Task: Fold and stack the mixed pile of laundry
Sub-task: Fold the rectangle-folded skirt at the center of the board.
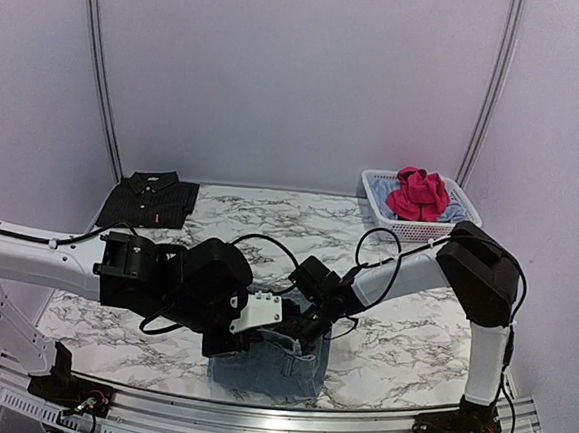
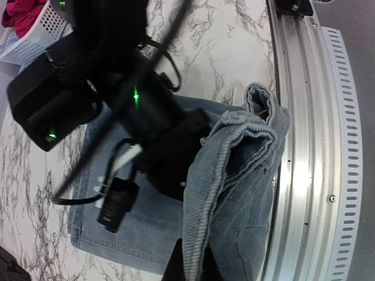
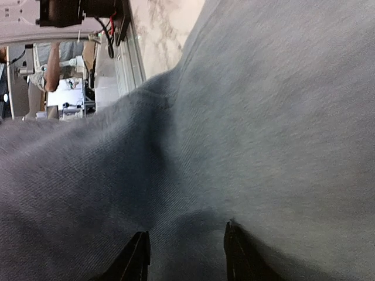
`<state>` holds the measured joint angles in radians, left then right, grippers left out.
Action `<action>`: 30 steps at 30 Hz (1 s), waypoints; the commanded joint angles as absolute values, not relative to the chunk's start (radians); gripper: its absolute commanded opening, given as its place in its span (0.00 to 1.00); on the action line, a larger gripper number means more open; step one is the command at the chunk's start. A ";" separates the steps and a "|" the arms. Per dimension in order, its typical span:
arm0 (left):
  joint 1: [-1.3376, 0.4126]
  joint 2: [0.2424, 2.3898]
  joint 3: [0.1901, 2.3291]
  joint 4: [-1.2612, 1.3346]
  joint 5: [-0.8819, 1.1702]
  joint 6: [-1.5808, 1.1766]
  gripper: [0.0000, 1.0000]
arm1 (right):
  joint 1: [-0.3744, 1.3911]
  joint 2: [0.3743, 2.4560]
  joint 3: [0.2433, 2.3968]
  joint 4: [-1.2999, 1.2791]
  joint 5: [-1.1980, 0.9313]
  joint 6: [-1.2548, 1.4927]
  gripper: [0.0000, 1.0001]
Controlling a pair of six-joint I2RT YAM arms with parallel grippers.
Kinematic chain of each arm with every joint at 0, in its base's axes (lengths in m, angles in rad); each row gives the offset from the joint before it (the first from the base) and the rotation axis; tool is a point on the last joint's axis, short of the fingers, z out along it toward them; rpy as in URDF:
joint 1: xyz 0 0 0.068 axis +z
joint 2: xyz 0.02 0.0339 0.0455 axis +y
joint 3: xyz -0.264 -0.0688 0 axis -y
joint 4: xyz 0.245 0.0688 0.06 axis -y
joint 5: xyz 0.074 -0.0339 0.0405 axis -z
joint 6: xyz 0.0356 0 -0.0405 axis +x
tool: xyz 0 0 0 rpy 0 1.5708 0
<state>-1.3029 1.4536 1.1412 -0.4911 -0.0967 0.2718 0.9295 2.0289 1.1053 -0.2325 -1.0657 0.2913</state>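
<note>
Not much to read here tbh: the only label I can spot is a tiny red tag (image 1: 154, 192) on the chest of the black shirt (image 1: 148, 202), and it's way too small to make out. That shirt sits folded at the far left corner of the marble table (image 1: 402, 316), right up against the left edge. The grey-blue denim piece (image 1: 268, 367) is down at the near edge, in the middle, with its near side just beside the aluminium rail (image 2: 302, 175). The left gripper (image 2: 193, 266) is clamped on one ribbed edge of it and has that flap lifted over the flat layer. The right gripper (image 3: 184, 257) is pressed into the same denim, fingers (image 3: 136, 260) set a bit apart with cloth filling the gap, and I honestly can't tell if it's pinching anything. The pink-red garment (image 1: 419, 194) and the light blue pieces (image 1: 384, 192) are in the white basket (image 1: 409, 229) at the far right corner. There's open marble between the denim and the basket, and more in the far middle.
</note>
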 commanded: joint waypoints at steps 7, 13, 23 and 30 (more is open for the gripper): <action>-1.230 1.488 1.167 -0.510 0.073 0.312 0.01 | 0.676 2.069 1.510 -0.538 -0.952 0.141 0.47; -1.133 1.566 1.241 -0.509 0.090 0.373 0.02 | 0.623 2.216 1.633 -0.607 -0.829 0.096 0.45; -0.974 1.751 1.397 -0.498 0.088 0.441 0.05 | 0.623 2.337 1.647 -0.649 -0.848 0.041 0.38; -0.919 1.899 1.493 -0.485 0.117 0.477 0.07 | 0.618 2.321 1.637 -0.641 -0.907 0.034 0.38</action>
<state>-0.9447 1.8370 1.4410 -0.5060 0.0967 0.4427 0.6147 2.3020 1.6440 -0.5808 -0.9070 0.0544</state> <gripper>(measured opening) 0.065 0.379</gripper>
